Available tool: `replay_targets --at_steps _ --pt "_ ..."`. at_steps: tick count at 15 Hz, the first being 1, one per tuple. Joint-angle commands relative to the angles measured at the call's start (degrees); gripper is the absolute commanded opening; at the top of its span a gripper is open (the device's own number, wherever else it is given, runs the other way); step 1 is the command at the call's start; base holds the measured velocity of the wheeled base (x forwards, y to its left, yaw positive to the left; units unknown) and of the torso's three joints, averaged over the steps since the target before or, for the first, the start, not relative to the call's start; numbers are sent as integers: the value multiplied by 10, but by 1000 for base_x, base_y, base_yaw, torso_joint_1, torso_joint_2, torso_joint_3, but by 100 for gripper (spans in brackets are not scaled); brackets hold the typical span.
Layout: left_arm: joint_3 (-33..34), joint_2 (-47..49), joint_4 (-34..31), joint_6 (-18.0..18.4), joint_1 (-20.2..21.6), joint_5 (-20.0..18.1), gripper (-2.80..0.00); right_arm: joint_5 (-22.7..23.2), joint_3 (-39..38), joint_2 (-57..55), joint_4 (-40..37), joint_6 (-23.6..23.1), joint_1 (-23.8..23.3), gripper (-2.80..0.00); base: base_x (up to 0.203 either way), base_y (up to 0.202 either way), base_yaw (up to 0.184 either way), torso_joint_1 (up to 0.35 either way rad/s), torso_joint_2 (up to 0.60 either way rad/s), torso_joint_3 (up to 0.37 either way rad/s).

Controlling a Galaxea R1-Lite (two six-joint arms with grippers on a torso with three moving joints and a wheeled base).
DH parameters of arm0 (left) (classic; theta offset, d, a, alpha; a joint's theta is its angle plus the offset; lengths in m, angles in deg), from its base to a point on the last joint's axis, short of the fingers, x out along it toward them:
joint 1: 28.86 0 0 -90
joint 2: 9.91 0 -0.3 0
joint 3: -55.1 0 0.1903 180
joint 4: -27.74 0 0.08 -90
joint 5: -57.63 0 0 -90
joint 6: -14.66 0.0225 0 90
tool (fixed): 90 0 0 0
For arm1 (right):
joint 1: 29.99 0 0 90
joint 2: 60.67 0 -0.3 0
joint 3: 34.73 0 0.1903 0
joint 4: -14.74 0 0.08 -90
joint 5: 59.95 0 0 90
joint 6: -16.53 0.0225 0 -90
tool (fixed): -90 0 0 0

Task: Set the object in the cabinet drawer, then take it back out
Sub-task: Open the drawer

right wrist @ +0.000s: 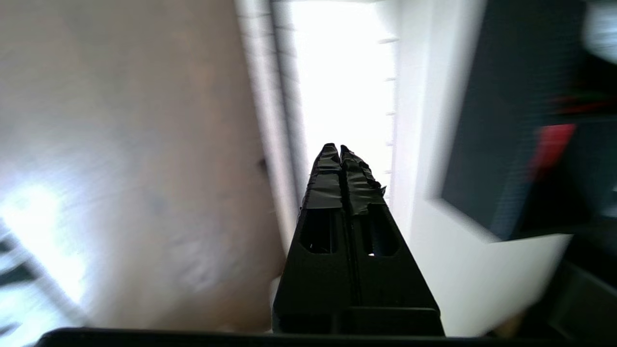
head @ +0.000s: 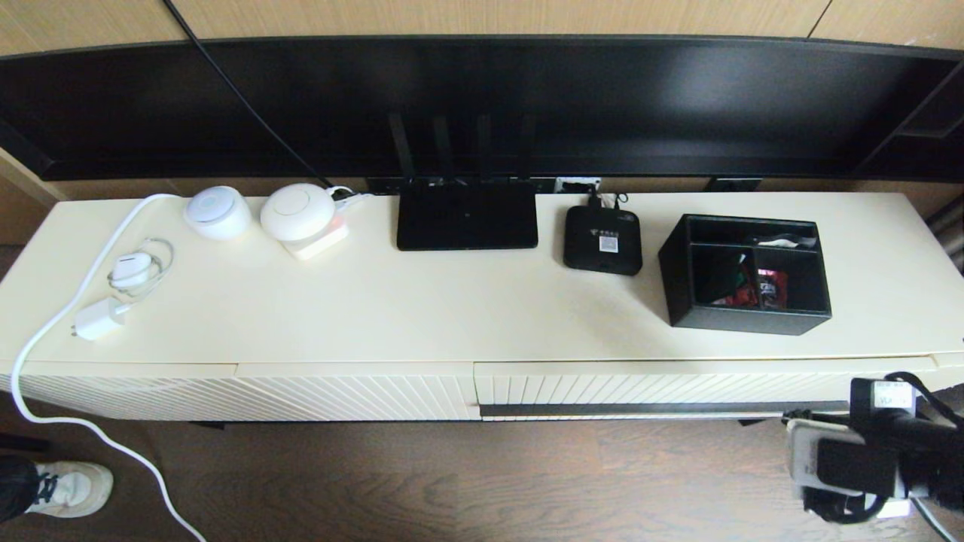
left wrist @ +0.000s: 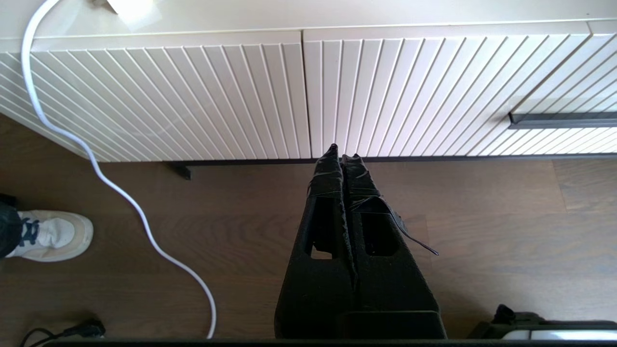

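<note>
My right end effector (right wrist: 336,150) has its taped fingers pressed together with nothing between them, and it touches nothing. In the head view its arm sits low in front of the cabinet, at the right end of the cabinet drawer (head: 663,391), near the tip of the dark handle strip (head: 655,409).

My left end effector (left wrist: 343,155) is likewise closed flat and empty, hanging over the wood floor (left wrist: 482,231) in front of the ribbed cabinet face, left of the drawer's handle; its tips line up near the seam between two front panels, though I cannot tell whether they touch.

The drawer itself is shut, flush with the neighbouring panels. The organizer box (head: 745,272) stands upright on the cream tabletop (head: 452,309) above the drawer's right half, with red and white small items showing in its compartments. To the box's left sit a small set-top box (head: 602,239), then a router (head: 467,218) with four antennas. A white cable (left wrist: 115,188) trails to the floor further left.
</note>
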Motion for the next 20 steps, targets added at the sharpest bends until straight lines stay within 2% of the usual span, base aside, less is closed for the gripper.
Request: replay_targets --at_steps 1,3,7,11,16,20 --pt "0 0 0 0 0 0 -280 -1 -42 19 6 -8 3 -280 0 0 0 0 0 0" --pt "0 1 0 0 0 0 -280 -3 -71 -22 69 -11 7 -280 0 0 0 0 0 0" --pt "0 1 0 0 0 0 -280 -2 -102 -138 264 -10 11 -280 0 0 0 0 0 0" --pt "0 1 0 0 0 0 -280 0 -143 -199 340 -10 11 -280 0 0 0 0 0 0" --pt "0 1 0 0 0 0 -280 -1 -167 -251 381 -18 12 -280 0 0 0 0 0 0" --pt "0 1 0 0 0 0 -280 2 -182 -331 510 -18 12 -280 0 0 0 0 0 0"
